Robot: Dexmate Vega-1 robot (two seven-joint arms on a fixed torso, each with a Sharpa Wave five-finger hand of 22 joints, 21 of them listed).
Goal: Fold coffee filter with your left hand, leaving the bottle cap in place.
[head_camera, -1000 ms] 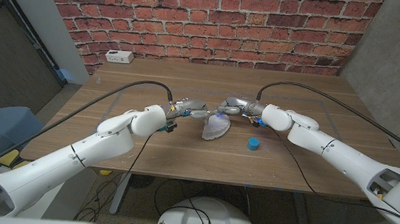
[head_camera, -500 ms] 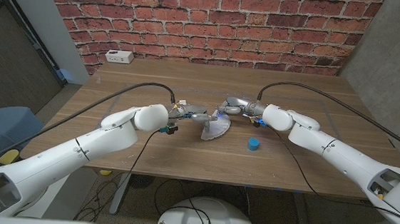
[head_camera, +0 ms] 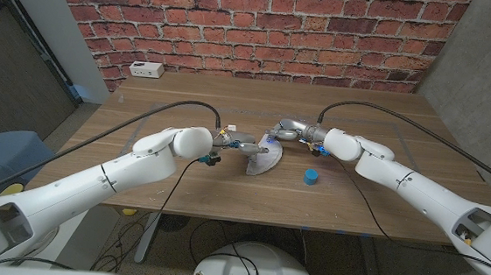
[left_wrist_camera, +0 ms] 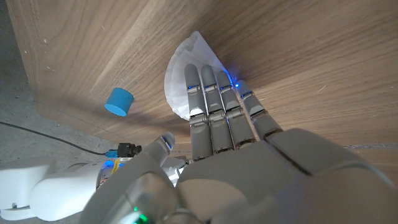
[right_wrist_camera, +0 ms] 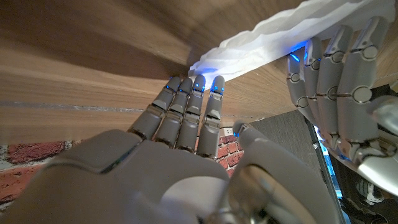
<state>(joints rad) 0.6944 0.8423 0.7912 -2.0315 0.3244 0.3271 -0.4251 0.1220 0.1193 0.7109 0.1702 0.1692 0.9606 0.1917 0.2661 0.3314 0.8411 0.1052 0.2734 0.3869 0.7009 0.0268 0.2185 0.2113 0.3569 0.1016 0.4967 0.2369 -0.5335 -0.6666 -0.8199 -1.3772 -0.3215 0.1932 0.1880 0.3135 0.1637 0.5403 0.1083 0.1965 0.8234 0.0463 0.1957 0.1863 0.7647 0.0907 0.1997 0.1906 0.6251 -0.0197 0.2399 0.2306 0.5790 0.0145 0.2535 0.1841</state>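
Just left of centre in the head view, the left hand (head_camera: 238, 142) lies with its fingers stretched out straight over the coffee filter (head_camera: 264, 157), pressing down on the paper instead of closing around it. From the left wrist camera those fingers (left_wrist_camera: 211, 102) cover most of the filter (left_wrist_camera: 180, 74), and only a white curved edge pokes out beyond the tips. A second ago that hand sat further to the picture's left and the filter stood up as a rounded, puffed shell; now it looks flatter, a half-round wedge lying on the wooden table (head_camera: 373, 191). I'd judge the fold is being pressed shut, so the main step is nearly done.

Across from it, right of centre, the right hand (head_camera: 286, 129) meets the filter's far edge with its fingertips (right_wrist_camera: 198, 84) touching the paper, fingers extended and nothing grasped; it seems to be steadying the sheet.

Lower right of the filter, well apart from both hands, the blue bottle cap (head_camera: 311, 176) sits on the bare wood just where it was in the earlier pictures, so that part of the task holds.

Behind everything runs the brick wall (head_camera: 263, 25), with a small white box (head_camera: 147, 69) at the table's far left corner
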